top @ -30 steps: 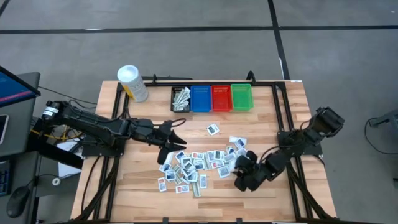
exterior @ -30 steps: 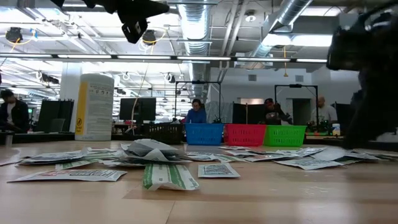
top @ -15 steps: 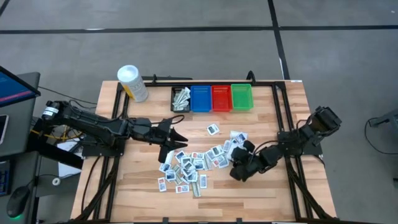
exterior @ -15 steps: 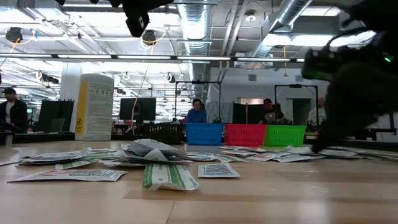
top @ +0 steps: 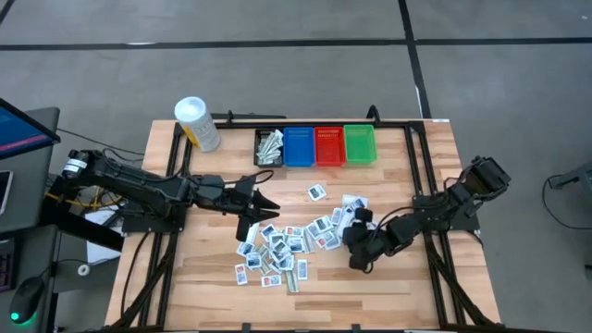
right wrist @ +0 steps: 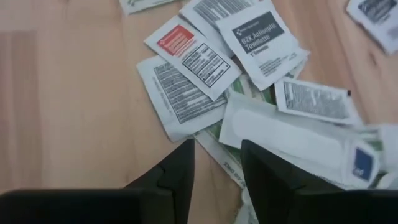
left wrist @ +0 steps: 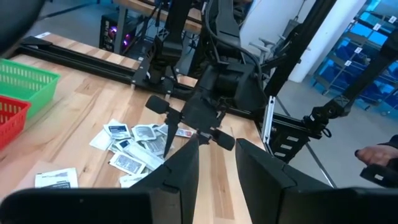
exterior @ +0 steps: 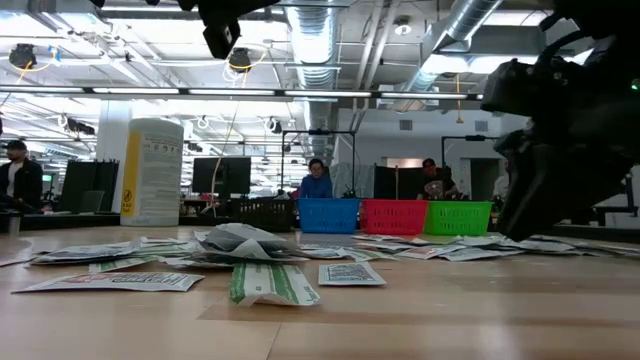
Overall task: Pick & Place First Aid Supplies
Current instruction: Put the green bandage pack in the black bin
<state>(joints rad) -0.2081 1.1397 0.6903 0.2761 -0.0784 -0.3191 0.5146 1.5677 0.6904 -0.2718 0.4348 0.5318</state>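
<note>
Hovering gripper, right: right gripper [top: 356, 242] low over the right edge of the packet heap, fingers [right wrist: 177, 171] parted by a narrow gap with nothing between them.
Waiting gripper, left: left gripper [top: 263, 209] raised at the heap's left edge, fingers [left wrist: 186, 168] likewise slightly apart and empty.
Packets, location: packets [top: 287, 245] scattered in a loose overlapping heap at the table's middle; one stray packet [top: 316, 192] lies apart, nearer the bins.
Packets below right gripper: a white packet with red mark [right wrist: 194, 56] and a long pale wrapper [right wrist: 292, 140] overlap just ahead of the fingertips.
Handling, judged: light, thin, limp paper or foil; likely slick, and lying flat on the wood, so hard to get a finger under.
Grip point, judged: an edge that rides up on a neighbouring packet, or a free corner; pinch across the short side.
Risk, judged: lifting two at once where they overlap.
Bins: black bin [top: 269, 146] already holds some packets; blue bin [top: 299, 146], red bin [top: 329, 145] and green bin [top: 359, 144] stand in a row at the far edge.
Table: wooden table [top: 388, 277].
</note>
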